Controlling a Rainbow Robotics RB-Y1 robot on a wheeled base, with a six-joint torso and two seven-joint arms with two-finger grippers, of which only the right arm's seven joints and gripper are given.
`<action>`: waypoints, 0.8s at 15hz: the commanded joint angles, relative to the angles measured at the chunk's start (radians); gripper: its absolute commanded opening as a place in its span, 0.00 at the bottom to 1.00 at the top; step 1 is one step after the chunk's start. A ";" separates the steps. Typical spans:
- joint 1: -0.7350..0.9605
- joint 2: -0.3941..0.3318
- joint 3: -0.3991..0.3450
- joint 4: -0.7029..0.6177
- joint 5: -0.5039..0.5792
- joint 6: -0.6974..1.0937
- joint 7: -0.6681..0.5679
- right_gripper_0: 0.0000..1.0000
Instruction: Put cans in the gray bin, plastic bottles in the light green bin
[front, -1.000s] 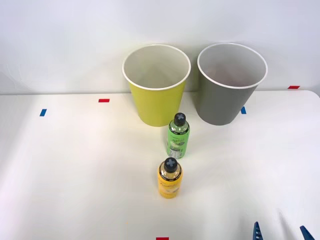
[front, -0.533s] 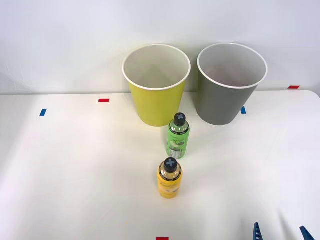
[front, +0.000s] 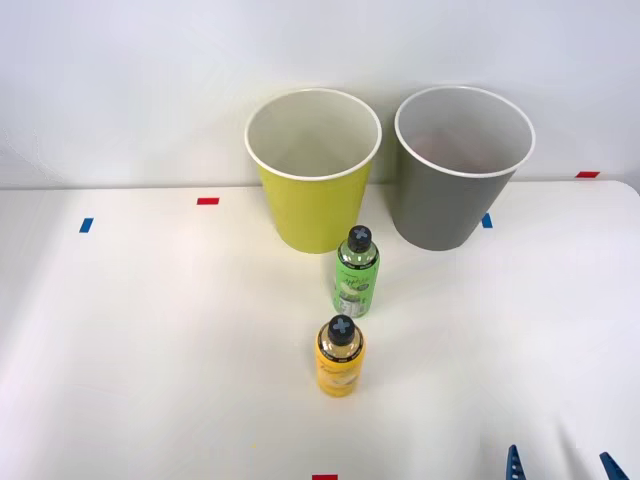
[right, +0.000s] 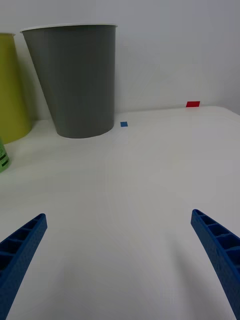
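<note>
Reaching left with its spread, empty right gripper (right: 120, 260) would have risked toppling the upright yellow bottle (front: 340, 358); the can was perhaps binned.

Green bottle (front: 356, 272) and yellow bottle (front: 340, 357) upright before light green bin (front: 313, 170), gray bin (front: 460, 168).

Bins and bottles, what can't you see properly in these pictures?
- Gray bin, front view: its own wall hides the bottom, so any can inside stays unseen.
- Green bottle, wrist view: cut off by the picture's edge.
- Right end effector, front view: cut off by the edge.
</note>
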 joint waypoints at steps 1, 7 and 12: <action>0.000 0.000 0.000 0.000 0.000 0.000 0.000 1.00; 0.000 0.000 0.000 0.000 0.000 0.000 0.000 1.00; 0.000 0.000 0.000 0.000 0.000 0.000 0.000 1.00</action>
